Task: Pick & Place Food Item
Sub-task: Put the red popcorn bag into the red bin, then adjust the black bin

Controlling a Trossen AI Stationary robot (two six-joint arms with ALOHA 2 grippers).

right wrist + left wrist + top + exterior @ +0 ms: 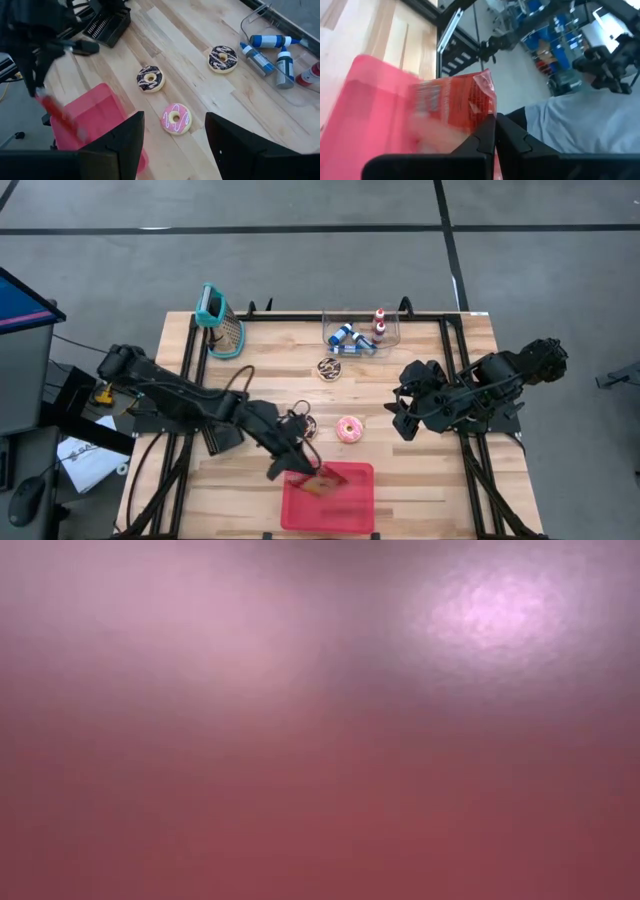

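**Op:** I've got my left gripper (303, 470) hanging over the red bin (340, 515), jaws pinched tight on a red packet (465, 102). The packet dangles above the bin's back part, not down in it yet.

**Spotter:** How does it feel to carry?

**Op:** Light and floppy, I'd judge. It's crinkly foil, so it sags and swings from wherever I pinch it. I'm on one edge, and that looks like the right place: a sealed seam is flatter and less slick than the puffed middle. Squeeze the middle and I'd likely crush what's inside.

**Spotter:** Right arm?

**Op:** Right gripper (172, 150) is parked over the table's right side, jaws apart and holding nothing. Through its camera I see the pink donut (176, 119), two chocolate donuts (150, 78) and the tub of bottles (275, 55) past them.

**Spotter:** Anything you can't read?

**Op:** Plenty. The low camera is a pink-red blur, so something's right against the lens; can't say what. The packet's print is smeared in the left wrist view, so no label. From above, the arm covers an edge of the packet, and how high it rides over the bin floor I can't judge.
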